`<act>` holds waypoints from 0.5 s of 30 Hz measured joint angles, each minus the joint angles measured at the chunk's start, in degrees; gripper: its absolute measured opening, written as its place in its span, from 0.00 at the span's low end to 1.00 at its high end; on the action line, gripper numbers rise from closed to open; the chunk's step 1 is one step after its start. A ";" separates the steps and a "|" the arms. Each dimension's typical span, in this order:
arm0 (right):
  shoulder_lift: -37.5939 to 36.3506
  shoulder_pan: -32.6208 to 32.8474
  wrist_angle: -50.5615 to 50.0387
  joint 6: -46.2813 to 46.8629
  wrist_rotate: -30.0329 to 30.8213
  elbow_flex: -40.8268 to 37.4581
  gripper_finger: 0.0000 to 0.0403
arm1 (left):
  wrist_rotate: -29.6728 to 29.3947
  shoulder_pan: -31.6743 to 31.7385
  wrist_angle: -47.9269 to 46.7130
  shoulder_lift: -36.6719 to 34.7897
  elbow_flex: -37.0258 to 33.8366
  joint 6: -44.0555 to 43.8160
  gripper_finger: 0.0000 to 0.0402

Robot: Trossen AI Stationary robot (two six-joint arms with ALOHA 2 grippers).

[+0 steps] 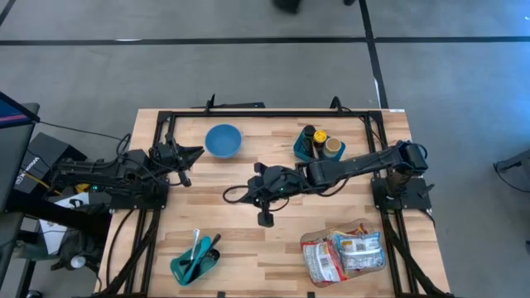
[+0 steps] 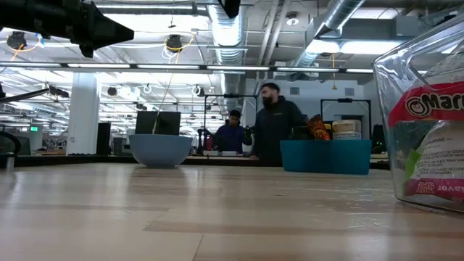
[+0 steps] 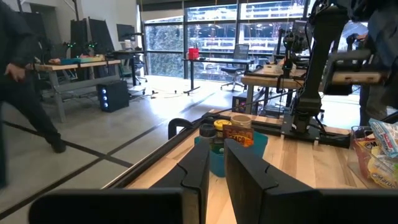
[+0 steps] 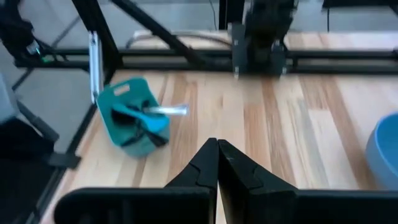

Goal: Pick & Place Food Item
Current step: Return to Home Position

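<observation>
The food items are printed packets in a clear container [image 1: 344, 252] at the table's near right; the container also fills the right edge of the low view [image 2: 428, 130]. More items, jars, stand in a teal bin [image 1: 315, 145] at the far right. My right gripper [image 1: 248, 189] hangs above the table's middle, pointing toward the left edge and slightly down, shut with nothing in it [image 4: 217, 155]. My left gripper [image 1: 195, 153] rests level at the far left, its fingers [image 3: 214, 168] a narrow slit apart and holding nothing.
A blue bowl [image 1: 223, 140] sits at the far middle-left. A teal bin with utensils [image 1: 195, 261] stands near the front left and shows in the right wrist view [image 4: 134, 121]. A black frame [image 1: 265, 114] runs along the far edge. People stand beyond the table [image 2: 275, 123].
</observation>
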 joint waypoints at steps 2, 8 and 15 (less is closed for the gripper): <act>0.25 -0.20 -0.34 0.00 -0.02 -0.14 0.00 | 0.00 -0.01 0.01 0.00 0.00 0.00 0.11; 0.96 -0.67 5.79 -2.16 -0.98 -0.09 0.00 | 0.00 0.00 0.00 0.00 0.00 0.00 0.11; 0.86 -3.00 11.50 -3.71 -5.99 -0.06 0.00 | 0.00 0.01 0.00 0.00 -0.01 -0.01 0.11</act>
